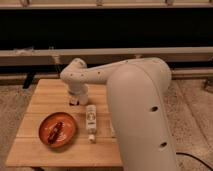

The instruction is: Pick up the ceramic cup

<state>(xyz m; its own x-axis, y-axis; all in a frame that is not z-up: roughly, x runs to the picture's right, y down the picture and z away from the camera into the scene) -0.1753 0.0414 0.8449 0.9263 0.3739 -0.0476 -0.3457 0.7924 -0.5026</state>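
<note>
My gripper hangs from the white arm and is over the back middle of the wooden table, a little way above its surface. No ceramic cup shows plainly; it may be hidden behind the gripper. A round orange-red dish with a dark item in it sits on the front left of the table, apart from the gripper.
A white bottle lies on its side just right of the dish, in front of the gripper. The arm's large white body covers the table's right side. A dark wall with a rail runs behind; speckled floor lies around.
</note>
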